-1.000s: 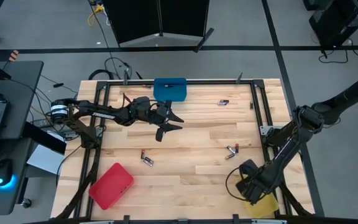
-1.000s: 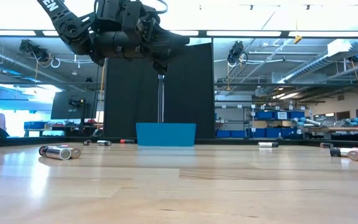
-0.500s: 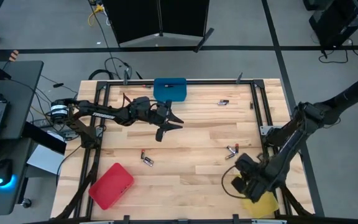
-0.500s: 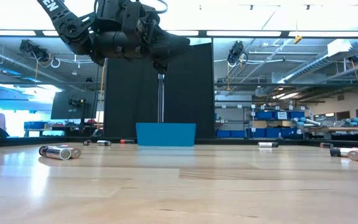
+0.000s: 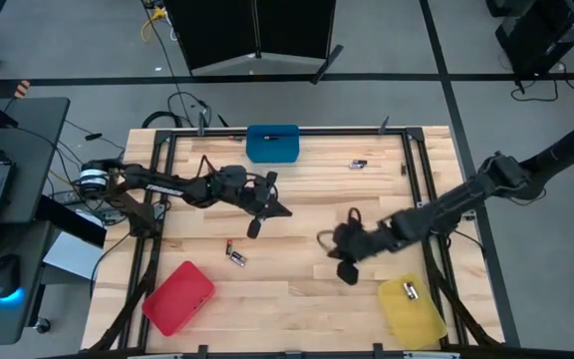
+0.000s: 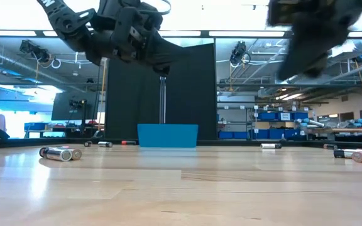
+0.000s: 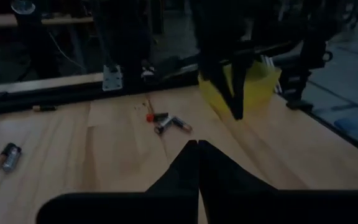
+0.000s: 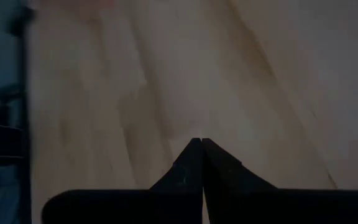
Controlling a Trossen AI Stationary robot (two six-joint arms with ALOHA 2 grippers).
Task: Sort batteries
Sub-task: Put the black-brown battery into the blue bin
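High view alone: batteries (image 5: 410, 291) inside yellow bin (image 5: 413, 317).

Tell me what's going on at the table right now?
Battery sorting is under way. Both arms hang over the wooden table with fingers shut and nothing held. The left gripper is mid-table, below the blue bin; the right gripper is near the centre, left of the yellow bin, which holds two batteries. Loose batteries lie above the red bin, and another sits near the far edge.
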